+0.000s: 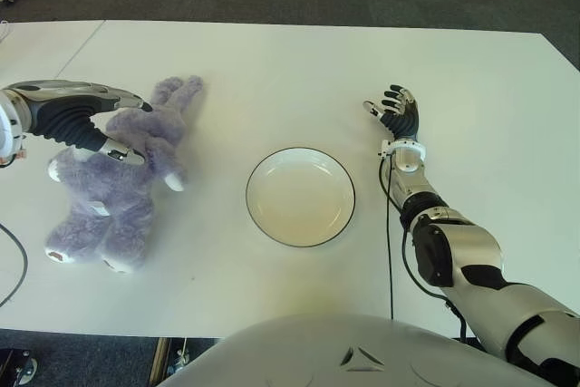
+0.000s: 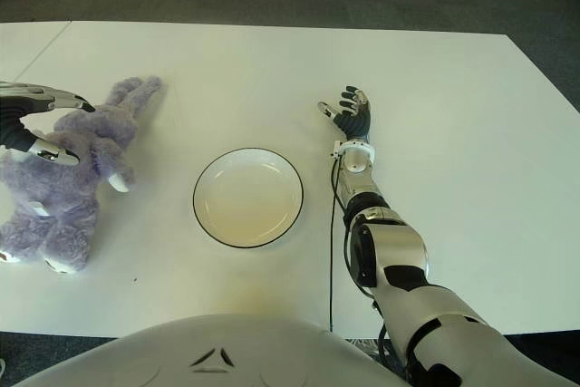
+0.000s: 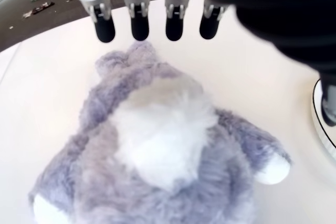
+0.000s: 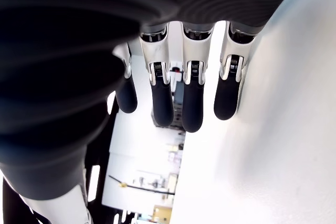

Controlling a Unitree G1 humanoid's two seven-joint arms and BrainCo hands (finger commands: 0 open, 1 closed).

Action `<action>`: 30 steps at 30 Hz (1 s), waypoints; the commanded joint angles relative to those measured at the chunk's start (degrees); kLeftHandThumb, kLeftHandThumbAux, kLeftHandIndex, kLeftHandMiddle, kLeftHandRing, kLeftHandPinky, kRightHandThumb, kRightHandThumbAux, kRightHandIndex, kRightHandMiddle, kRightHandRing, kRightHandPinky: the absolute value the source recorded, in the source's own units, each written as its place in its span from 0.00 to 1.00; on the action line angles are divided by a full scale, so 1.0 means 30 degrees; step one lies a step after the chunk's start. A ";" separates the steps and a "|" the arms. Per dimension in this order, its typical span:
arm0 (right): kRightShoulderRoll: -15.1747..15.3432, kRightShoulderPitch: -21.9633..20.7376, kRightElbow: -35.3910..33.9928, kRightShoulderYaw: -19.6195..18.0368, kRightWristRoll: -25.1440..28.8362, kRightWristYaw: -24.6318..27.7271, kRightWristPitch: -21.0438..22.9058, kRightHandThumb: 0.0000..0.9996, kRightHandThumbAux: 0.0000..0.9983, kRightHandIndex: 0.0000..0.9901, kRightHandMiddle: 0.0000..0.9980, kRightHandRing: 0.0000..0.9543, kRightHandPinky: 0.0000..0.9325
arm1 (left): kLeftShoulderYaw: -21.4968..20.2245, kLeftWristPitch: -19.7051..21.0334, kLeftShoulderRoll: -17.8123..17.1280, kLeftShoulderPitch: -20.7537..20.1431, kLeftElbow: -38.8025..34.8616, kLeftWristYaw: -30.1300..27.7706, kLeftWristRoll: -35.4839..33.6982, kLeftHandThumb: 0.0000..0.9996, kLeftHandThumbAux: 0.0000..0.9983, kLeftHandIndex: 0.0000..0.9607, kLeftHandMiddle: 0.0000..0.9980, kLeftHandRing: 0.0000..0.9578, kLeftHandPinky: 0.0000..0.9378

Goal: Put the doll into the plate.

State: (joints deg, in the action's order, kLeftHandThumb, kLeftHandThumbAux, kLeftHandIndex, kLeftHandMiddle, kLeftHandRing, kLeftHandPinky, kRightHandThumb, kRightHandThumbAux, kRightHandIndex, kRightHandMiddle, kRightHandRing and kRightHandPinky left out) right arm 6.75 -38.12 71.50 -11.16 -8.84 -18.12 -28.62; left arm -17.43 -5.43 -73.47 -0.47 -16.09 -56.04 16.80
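White table (image 1: 272, 70), dark carpet beyond. Left hand (image 1: 86, 120) at 9 o'clock, fingers (image 3: 139, 22) extended and spread, hovering over the purple doll (image 1: 118, 188), gripping nothing. Doll lies flat beneath it, left of the plate (image 1: 300, 197). Empty plate at centre. Right hand (image 1: 396, 115) at 3 o'clock, fingers loose, empty.
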 commanded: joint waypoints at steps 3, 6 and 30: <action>-0.0516 0.3327 0.2070 0.0030 0.0065 0.0020 0.2044 0.09 0.80 0.19 0.25 0.28 0.29 | 0.0712 0.0943 -0.0221 0.0301 -0.0753 -0.1322 -0.0514 0.06 0.36 0.00 0.00 0.00 0.00; -0.0513 0.3326 0.2068 0.0045 0.0050 -0.0006 0.2025 0.09 0.81 0.19 0.26 0.28 0.29 | 0.0671 0.1177 0.0018 0.0573 -0.1045 -0.1317 -0.0382 0.07 0.37 0.00 0.00 0.00 0.00; -0.0547 0.3311 0.2064 -0.0155 0.0259 0.0203 0.2016 0.10 0.82 0.19 0.25 0.28 0.29 | 0.4294 0.4549 0.3186 0.0933 -0.1459 0.2203 0.4460 0.05 0.37 0.00 0.00 0.00 0.00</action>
State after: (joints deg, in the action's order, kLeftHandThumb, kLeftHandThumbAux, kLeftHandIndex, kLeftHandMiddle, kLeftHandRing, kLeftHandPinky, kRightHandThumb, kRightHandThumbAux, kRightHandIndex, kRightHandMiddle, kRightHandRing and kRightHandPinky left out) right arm 6.77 -38.04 71.57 -11.34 -8.73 -18.09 -28.61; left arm -8.06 7.13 -66.75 3.00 -21.97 -52.21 27.29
